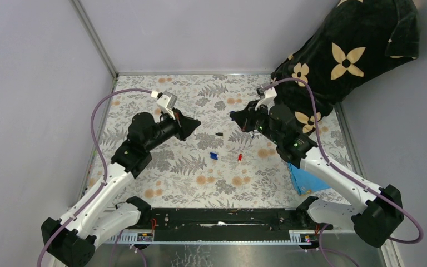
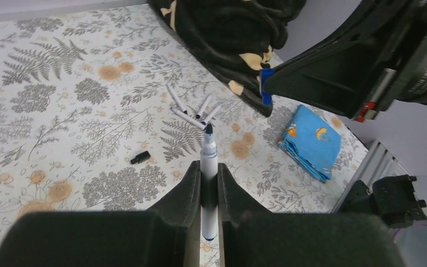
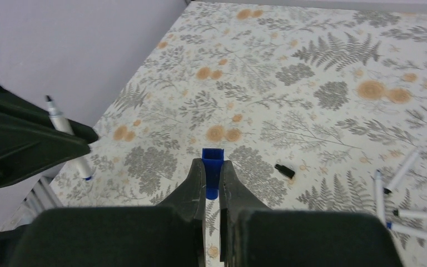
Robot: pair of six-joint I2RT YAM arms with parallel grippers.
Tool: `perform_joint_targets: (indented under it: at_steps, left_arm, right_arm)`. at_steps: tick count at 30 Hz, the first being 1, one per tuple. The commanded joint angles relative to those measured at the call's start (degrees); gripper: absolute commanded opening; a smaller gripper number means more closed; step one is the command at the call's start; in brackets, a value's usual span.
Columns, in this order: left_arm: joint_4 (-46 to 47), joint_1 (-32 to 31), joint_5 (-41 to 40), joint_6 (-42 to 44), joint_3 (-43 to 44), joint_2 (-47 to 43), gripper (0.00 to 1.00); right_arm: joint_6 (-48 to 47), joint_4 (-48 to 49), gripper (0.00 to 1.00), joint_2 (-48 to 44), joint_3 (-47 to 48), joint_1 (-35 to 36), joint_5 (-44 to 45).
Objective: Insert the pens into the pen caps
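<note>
In the left tool (image 2: 208,183) a slim white-barrelled marker pen (image 2: 209,151) is grasped, dark tip outward. In the right tool (image 3: 212,169) a short blue plastic cap (image 3: 212,156) is clenched. Further white pens (image 2: 175,98) and a small black plastic cap (image 2: 140,158) are seen lying on the floral-patterned desk (image 2: 61,83).

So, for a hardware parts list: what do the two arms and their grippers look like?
The left arm and right arm match: white lower links, black joints and upper links. A purple cable runs along each. The left gripper and right gripper each have two flat black tapering fingers.
</note>
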Motion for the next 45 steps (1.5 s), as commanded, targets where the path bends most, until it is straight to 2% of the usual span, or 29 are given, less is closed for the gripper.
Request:
perform_joint_targets:
  at_steps: [1,5,8,13,20,24,29,35,45]
  left_arm:
    - [3.88,-0.33,4.88,1.8,2.32,-0.96,0.0]
    - [5.78,-0.78,7.31,1.17,1.33,-0.89,0.0]
    - [7.54,-2.08,8.48,0.4,0.79,0.14,0.0]
    - [9.85,-4.09,11.35,0.56,1.9,3.03,0.0]
    - [7.65,-4.09,11.0,5.16,8.67,6.06,0.0]
    - [8.07,-4.16,14.65,5.52,11.58,8.55,0.0]
    - [9.25,-4.11,17.36,6.63,13.74,9.5,0.0]
    - [11.93,-4.18,25.37,5.1,15.12,12.04,0.0]
    - [18.92,-4.16,31.7,3.2,10.29,12.01,0.0]
  right_arm:
    - [0.19,-2.27,0.0,-6.13,-1.0,-0.24,10.2]
    - [0.67,-3.85,0.0,-9.77,-2.04,-0.61,11.38]
    - [1.94,-4.59,0.0,-10.91,-1.35,-0.65,7.64]
    - [1.05,6.01,0.0,-13.44,-5.9,-0.64,2.48]
    - [-4.87,6.76,0.0,-15.11,-4.6,-0.58,6.88]
    - [-3.97,9.8,0.0,-15.53,-4.46,-0.66,6.99]
    - [-0.65,24.18,0.0,-16.62,-6.92,-0.58,4.22]
    - [7.64,43.53,0.0,-13.84,-9.69,-0.6,-0.63]
    - [11.85,55.82,0.0,-4.48,-5.97,-0.61,-15.27]
